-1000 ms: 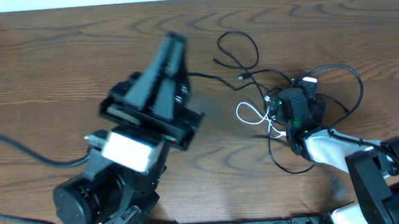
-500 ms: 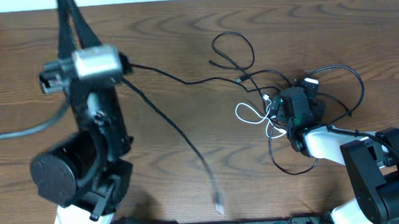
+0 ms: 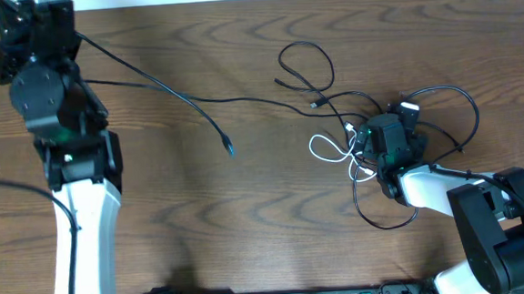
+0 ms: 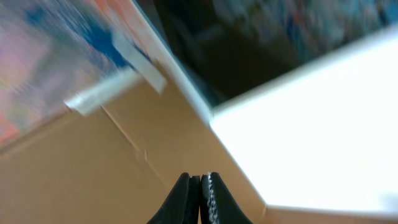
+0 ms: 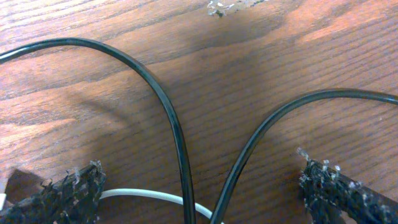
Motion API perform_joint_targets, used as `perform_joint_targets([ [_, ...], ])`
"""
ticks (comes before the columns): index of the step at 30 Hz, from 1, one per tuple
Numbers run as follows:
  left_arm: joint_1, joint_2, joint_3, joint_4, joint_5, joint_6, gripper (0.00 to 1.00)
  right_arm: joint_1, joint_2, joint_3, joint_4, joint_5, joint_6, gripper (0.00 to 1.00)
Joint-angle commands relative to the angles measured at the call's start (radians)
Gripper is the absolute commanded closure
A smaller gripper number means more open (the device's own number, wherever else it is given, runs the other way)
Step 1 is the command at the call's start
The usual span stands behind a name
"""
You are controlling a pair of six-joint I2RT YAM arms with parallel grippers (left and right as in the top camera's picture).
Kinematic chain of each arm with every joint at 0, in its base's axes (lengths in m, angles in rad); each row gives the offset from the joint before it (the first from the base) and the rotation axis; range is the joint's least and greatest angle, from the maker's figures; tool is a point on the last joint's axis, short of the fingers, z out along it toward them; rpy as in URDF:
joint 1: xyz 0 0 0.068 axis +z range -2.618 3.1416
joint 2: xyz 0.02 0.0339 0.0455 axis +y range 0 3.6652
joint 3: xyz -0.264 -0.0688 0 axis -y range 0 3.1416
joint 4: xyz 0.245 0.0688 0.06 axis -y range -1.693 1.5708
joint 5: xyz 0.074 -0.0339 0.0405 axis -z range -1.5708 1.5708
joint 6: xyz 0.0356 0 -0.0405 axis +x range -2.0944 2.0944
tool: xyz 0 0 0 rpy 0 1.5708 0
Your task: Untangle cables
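— Step in hand?
— Drawing one strand clear of the heap. The left gripper is pinched tight and held up far from the knot. Its own view shows no cord between the tips. Overhead, though, a long thin black cable runs straight up to it, so I judge it's clamped on that.
— Where does that cable go?
— Two runs leave the left gripper. One ends in a small dark plug, dangling in the air above the brown wooden table between the two grippers. The other carries on toward the right gripper and into the tangle of thin black and white cables.
— Right gripper?
— The right gripper is spread wide, low over the tangle, gripping nothing. Two black strands arch across the gap between its fingers. A thin white cable starts just beside one finger and meets them near the gripper's base. Can't tell which lies on top.
— Progress?
— Early, I'd say. One end is free and the rest is looped together under the right gripper.
— Next move?
— Probably the right gripper needs to close on the strands between its fingers and pin the heap. Then the left can draw its cable away. Unpinned, the whole knot may just drag along.
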Motion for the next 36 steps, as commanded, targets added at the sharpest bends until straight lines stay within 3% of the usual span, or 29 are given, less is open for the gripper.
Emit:
perform_joint_targets([
  [1, 0.063, 0.031, 0.022, -0.022, -0.014, -0.034, 0.92, -0.014, 0.031, -0.013, -0.025, -0.028, 0.016, 0.01],
  [5, 0.088, 0.072, 0.022, -0.112, -0.007, -0.102, 0.93, -0.014, 0.031, -0.013, -0.024, -0.037, 0.017, 0.01],
  [12, 0.077, 0.228, 0.021, -0.438, 0.024, -0.137, 0.89, -0.014, 0.031, -0.013, -0.021, -0.071, 0.017, 0.01],
  [13, 0.071, 0.241, 0.021, -0.467, 0.024, -0.171, 0.83, -0.014, 0.031, -0.013, -0.019, -0.071, 0.017, 0.01],
  [14, 0.061, 0.264, 0.021, -0.513, 0.024, -0.240, 0.67, -0.014, 0.031, -0.013, -0.014, -0.071, 0.017, 0.01],
  [17, 0.042, 0.293, 0.021, -0.600, 0.024, -0.357, 0.50, -0.014, 0.031, -0.013, -0.011, -0.071, 0.017, 0.01],
  [21, 0.007, 0.296, 0.021, -0.859, 0.027, -0.652, 0.33, -0.014, 0.031, -0.013, -0.010, -0.071, 0.017, 0.01],
  [22, 0.002, 0.296, 0.021, -0.926, 0.056, -0.720, 0.29, -0.014, 0.031, -0.013, -0.010, -0.071, 0.017, 0.01],
  [23, -0.001, 0.296, 0.021, -0.986, 0.112, -0.768, 0.16, -0.014, 0.031, -0.013, -0.010, -0.071, 0.017, 0.01],
  [24, -0.002, 0.296, 0.021, -1.039, 0.189, -0.809, 0.12, -0.014, 0.031, -0.013, -0.010, -0.071, 0.017, 0.01],
  [29, -0.002, 0.296, 0.021, -1.234, 0.463, -0.861, 0.10, -0.014, 0.031, -0.013, -0.011, -0.071, 0.016, 0.01],
  [34, -0.002, 0.296, 0.021, -1.407, 0.475, -1.003, 0.10, -0.014, 0.031, -0.013, -0.011, -0.071, 0.014, 0.01],
  [36, -0.002, 0.296, 0.021, -1.536, 0.543, -1.055, 0.10, -0.014, 0.031, -0.013, -0.010, -0.071, 0.014, 0.01],
])
